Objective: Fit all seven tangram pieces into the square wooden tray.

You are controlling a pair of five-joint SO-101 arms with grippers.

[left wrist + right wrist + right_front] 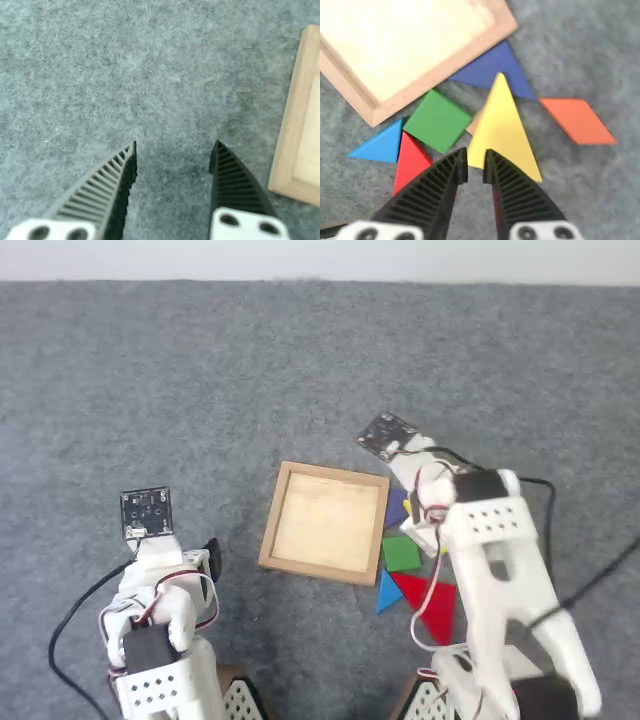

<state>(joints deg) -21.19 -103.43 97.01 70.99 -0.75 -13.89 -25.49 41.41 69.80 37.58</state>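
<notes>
Looking down on a grey, felt-like carpet covering [150, 370], spreading flat from edge to edge. Running up to a pale, plain strip [320, 258] along the far side, meeting it in a straight line. Showing a mottled, fibrous nap at close range. Lying under soft, even light, carrying only faint, blurred shadows and no glare.

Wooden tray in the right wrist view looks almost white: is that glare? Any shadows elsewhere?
Right wrist view: yes, light washes out the floor of the tray, while the yellow triangle keeps its colour. Left wrist view: a soft shadow darkens the carpet by the left gripper. High view: the tray looks evenly lit, without glare.
</notes>
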